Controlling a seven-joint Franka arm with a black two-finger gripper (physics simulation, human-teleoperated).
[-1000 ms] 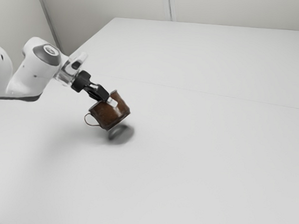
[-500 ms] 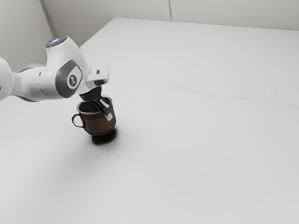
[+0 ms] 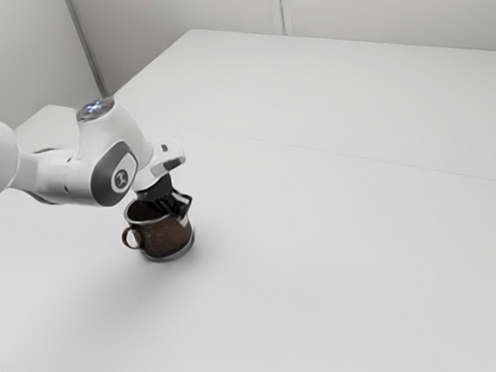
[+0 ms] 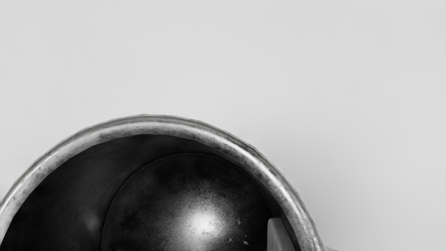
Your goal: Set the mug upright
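Because the mug (image 3: 164, 239) is right under the gripper (image 3: 177, 215), mouth up and almost straight, the next move should be small: lift the gripper away. The gripper's fingers straddle its wall, across from the handle (image 3: 125, 238).

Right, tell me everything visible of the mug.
The mug is mottled brown, metallic-looking, with a grey rim, grey base band and dark, shiny interior. Its looped handle points toward the exterior view's left. It looks upright on the table, the gripper at its rim; whether gripped, I can't tell.
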